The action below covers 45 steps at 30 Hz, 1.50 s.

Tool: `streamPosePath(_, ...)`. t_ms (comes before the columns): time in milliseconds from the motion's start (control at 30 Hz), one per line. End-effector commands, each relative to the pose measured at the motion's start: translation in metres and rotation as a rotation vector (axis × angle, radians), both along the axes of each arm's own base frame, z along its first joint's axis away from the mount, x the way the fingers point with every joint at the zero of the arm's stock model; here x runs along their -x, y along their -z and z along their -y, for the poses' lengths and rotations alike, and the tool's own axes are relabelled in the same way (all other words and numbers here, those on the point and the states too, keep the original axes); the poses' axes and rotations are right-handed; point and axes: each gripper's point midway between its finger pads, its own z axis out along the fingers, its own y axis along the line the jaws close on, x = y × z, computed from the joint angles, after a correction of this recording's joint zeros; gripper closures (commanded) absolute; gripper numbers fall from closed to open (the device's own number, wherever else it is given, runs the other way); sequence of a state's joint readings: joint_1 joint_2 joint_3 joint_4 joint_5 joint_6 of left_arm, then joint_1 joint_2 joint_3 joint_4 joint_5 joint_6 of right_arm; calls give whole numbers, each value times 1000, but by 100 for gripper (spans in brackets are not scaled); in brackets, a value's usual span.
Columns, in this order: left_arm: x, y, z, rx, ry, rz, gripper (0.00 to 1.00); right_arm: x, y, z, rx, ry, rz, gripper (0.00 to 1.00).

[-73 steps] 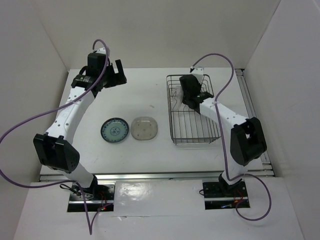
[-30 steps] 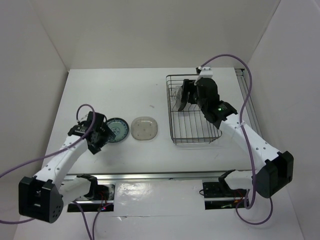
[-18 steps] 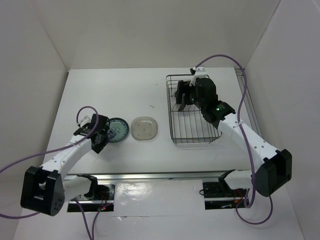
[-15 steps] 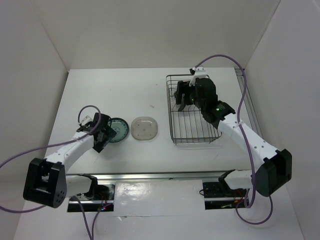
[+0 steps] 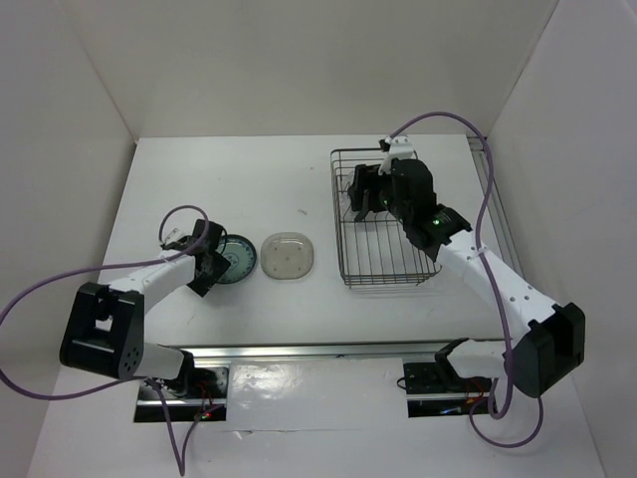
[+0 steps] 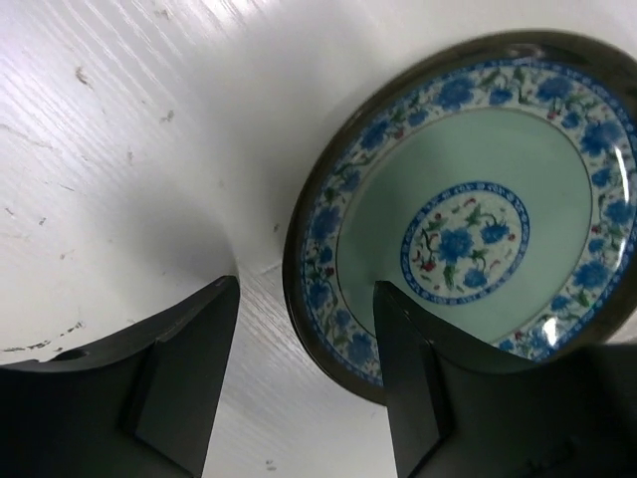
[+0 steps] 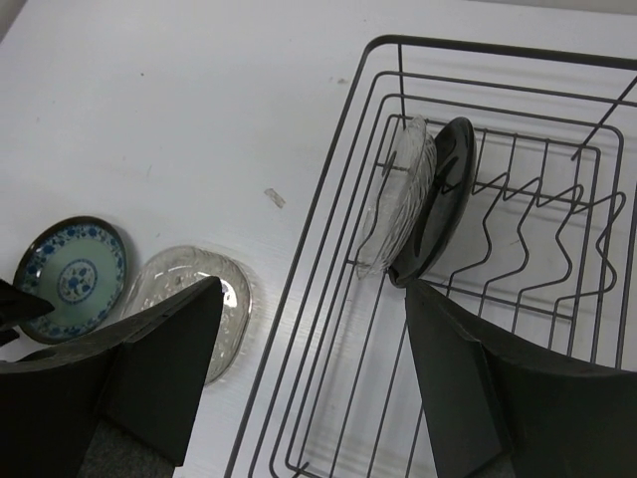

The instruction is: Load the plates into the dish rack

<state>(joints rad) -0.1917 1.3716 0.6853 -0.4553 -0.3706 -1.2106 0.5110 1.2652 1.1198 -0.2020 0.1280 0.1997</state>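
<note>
The blue-green patterned plate (image 5: 235, 261) lies flat on the white table, with the beige translucent plate (image 5: 289, 256) just to its right. My left gripper (image 5: 207, 263) is low at the patterned plate's left edge. In the left wrist view this plate (image 6: 478, 219) fills the right side. The left gripper (image 6: 307, 289) is open and straddles the rim, one finger over the plate, the other on the table side. A clear glass plate (image 7: 403, 194) and a black plate (image 7: 440, 199) stand on edge in the dish rack (image 7: 338, 169). My right gripper (image 5: 360, 194) hovers open and empty over the rack (image 5: 335, 214).
White walls enclose the table on three sides. Purple cables loop from both arms. A small scrap (image 5: 301, 211) lies on the table between the plates and the rack. A metal rail (image 5: 318, 349) runs along the near edge.
My left arm swung from the far left corner down to the patterned plate, and its jaws have narrowed around the rim. The right gripper rose off the rack's plates and is still moving.
</note>
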Motion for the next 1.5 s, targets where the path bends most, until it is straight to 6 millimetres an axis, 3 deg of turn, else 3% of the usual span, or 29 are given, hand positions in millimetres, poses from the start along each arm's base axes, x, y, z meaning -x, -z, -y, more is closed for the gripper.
streamPosePath(0,-11,1,-4,-13,-25,8,30,7,-42,-4,-61,-29,123,19)
streamPosePath(67,-12,3,-6,-13,-34,8,30,9,-47,-3,-67,-29,134,19)
streamPosePath(200,-11,14,-9,-24,-35,-37,49,15,-54,-1,-79,-40,150,19)
streamPosePath(267,-11,19,-13,-17,-51,-57,65,17,-58,0,-85,-40,161,19)
streamPosePath(333,-8,22,-13,-21,-51,-77,66,19,-57,1,-85,-40,161,19)
streamPosePath(367,-6,26,-17,-23,-63,-92,75,20,-64,2,-95,-40,178,19)
streamPosePath(467,-7,24,-18,-14,-62,-98,79,22,-67,3,-107,-37,183,19)
streamPosePath(600,-9,20,-29,-3,-108,-100,100,24,-73,3,-116,-37,199,19)
streamPosePath(633,-9,20,-33,-7,-108,-103,100,25,-76,4,-121,-37,207,19)
streamPosePath(767,-22,-4,-38,-36,-80,-5,100,25,-74,4,-121,-37,207,19)
streamPosePath(933,-48,-69,-45,-95,-14,182,100,21,-66,-3,-124,-53,185,19)
streamPosePath(1000,-56,-83,-40,-85,26,242,100,21,-64,-5,-127,-65,185,19)
streamPosePath(1133,-72,-122,-9,-62,187,432,100,24,-67,-25,-160,-173,195,19)
streamPosePath(1167,-73,-142,-1,-65,242,501,100,25,-61,-33,-164,-213,182,19)
streamPosePath(1200,-71,-148,2,-71,262,532,100,30,-68,-45,-194,-302,200,19)
streamPosePath(1233,-71,-155,13,-68,298,585,100,32,-62,-53,-201,-348,192,19)
streamPosePath(1267,-65,-174,17,-69,317,661,100,36,-63,-58,-221,-381,198,19)
streamPosePath(1333,-57,-179,30,-61,372,729,100,34,-66,-68,-267,-420,225,19)
streamPosePath(1400,-53,-203,41,-54,428,839,100,39,-65,-82,-290,-506,218,19)
streamPosePath(1467,-48,-206,59,-24,511,890,100,36,-64,-97,-303,-579,226,19)
